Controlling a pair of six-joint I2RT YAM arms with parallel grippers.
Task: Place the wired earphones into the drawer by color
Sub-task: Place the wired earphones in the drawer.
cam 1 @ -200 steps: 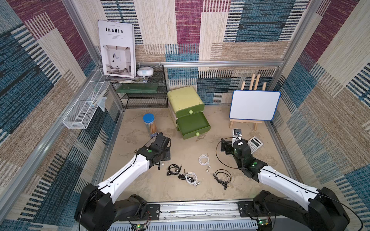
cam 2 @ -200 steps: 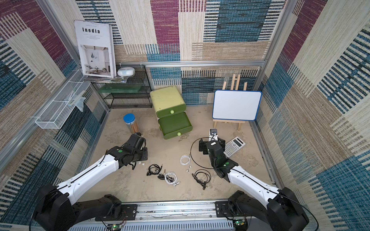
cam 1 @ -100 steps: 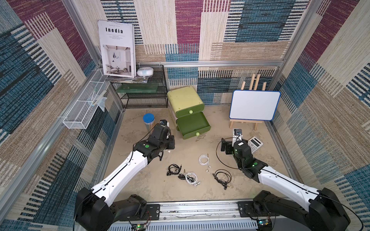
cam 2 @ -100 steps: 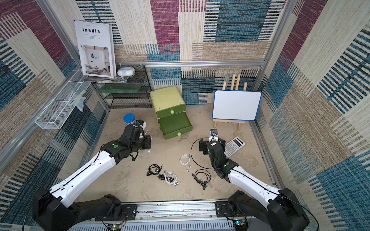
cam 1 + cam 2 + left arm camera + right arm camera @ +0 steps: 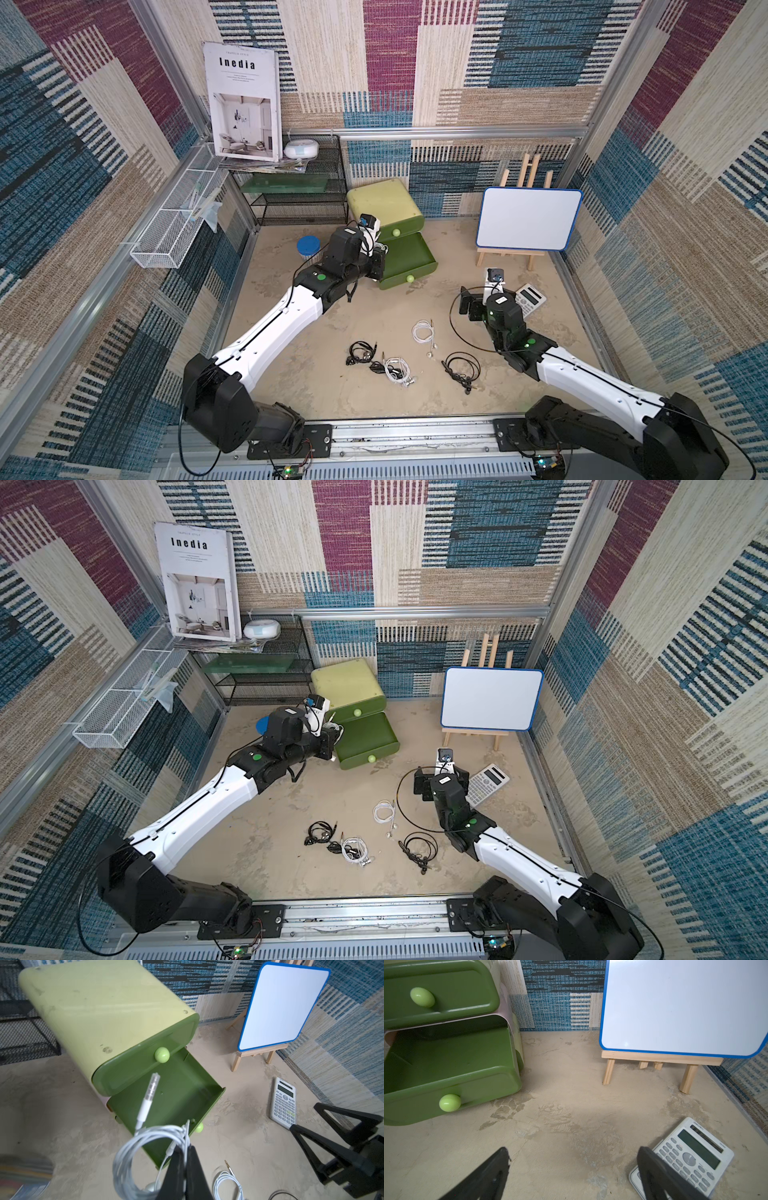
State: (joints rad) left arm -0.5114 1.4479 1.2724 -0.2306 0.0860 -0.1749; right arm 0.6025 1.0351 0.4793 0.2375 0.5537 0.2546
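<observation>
My left gripper (image 5: 185,1152) is clamped tight on a white earphone coil (image 5: 143,1136), hovering just beside the open lower drawer (image 5: 216,1101) (my right gripper (image 5: 574,1150) gapes empty), so next I should reach over it and let go.

Top views look down; both wrist views share the drawer (image 5: 178,1093) (image 5: 446,1057).

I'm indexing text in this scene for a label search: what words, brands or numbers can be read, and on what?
"Inedia": large title on the magazine cover.
Small print around that title: too small to read.
"deli", probably: brand mark on the calculator, upside down in the right wrist view.
Keys of the calculator: too small to read.
The whiteboard: blank, no writing.
</observation>
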